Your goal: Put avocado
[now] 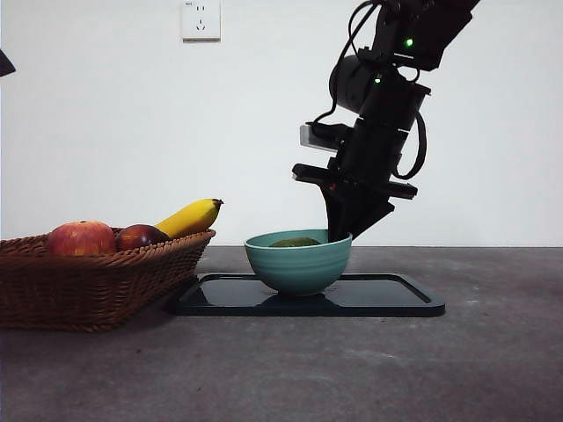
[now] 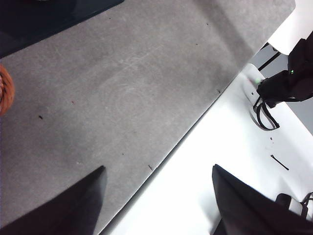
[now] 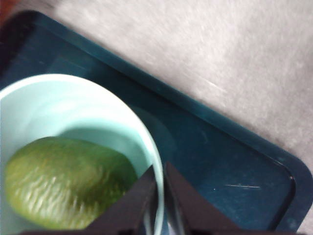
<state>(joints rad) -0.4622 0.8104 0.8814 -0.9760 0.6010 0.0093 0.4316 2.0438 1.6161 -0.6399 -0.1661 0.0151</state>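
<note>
The dark green avocado (image 1: 295,242) lies inside the teal bowl (image 1: 299,268), which stands on the dark tray (image 1: 387,294). In the right wrist view the avocado (image 3: 63,186) fills the bowl (image 3: 73,98) beside the tray floor (image 3: 220,161). My right gripper (image 1: 343,230) is just over the bowl's right rim, and its jaws (image 3: 160,171) are shut. My left gripper (image 2: 159,176) is open and empty above the table's edge, far from the bowl.
A wicker basket (image 1: 88,281) at the left holds a red apple (image 1: 81,237), a darker apple (image 1: 139,236) and a yellow banana (image 1: 189,217). The waiting arm shows as a black tip (image 1: 4,63) at the top left.
</note>
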